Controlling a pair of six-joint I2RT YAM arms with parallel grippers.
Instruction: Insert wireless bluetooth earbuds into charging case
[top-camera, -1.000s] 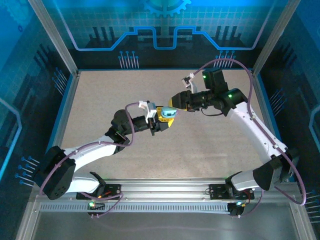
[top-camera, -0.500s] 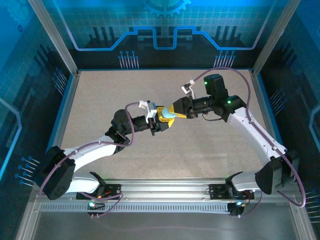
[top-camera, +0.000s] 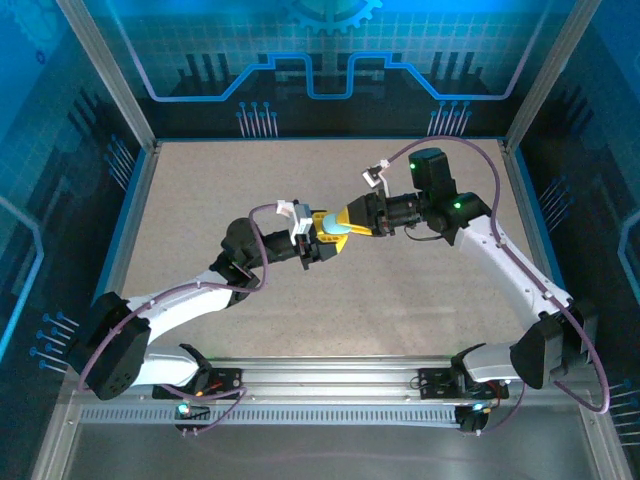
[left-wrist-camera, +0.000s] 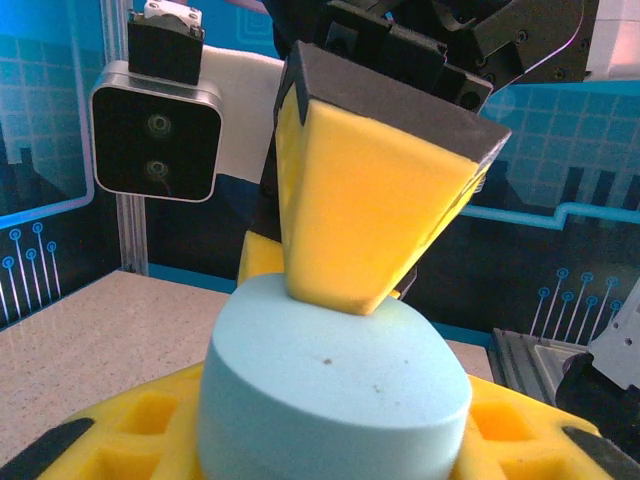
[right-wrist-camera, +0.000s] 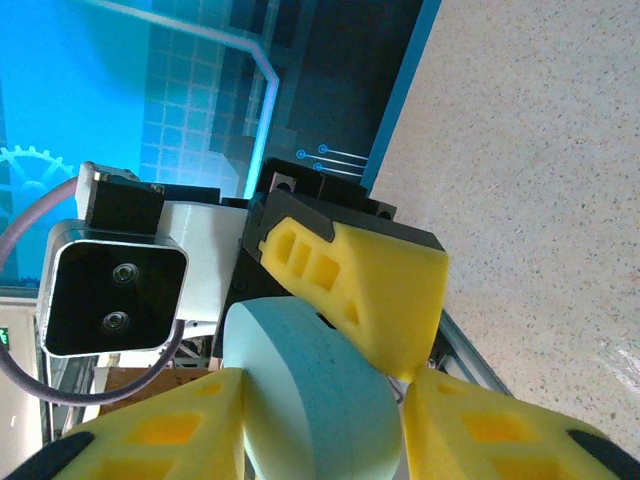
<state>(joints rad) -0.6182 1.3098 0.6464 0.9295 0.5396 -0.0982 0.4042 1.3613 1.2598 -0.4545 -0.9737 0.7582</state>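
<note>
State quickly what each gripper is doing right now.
Left gripper: closed on the case.
Right gripper: fingers either side of the case; whether it is gripping cannot be told.

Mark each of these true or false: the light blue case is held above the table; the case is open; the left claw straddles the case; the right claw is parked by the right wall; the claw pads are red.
1. The light blue case is held above the table. True.
2. The case is open. False: in both wrist views it reads as one closed pebble shape.
3. The left claw has a finger on either side of the case. True.
4. The right claw is parked by the right wall. False: it meets the case over the middle of the table, its fingers on the case.
5. The claw pads are red. False: they are yellow.
</note>
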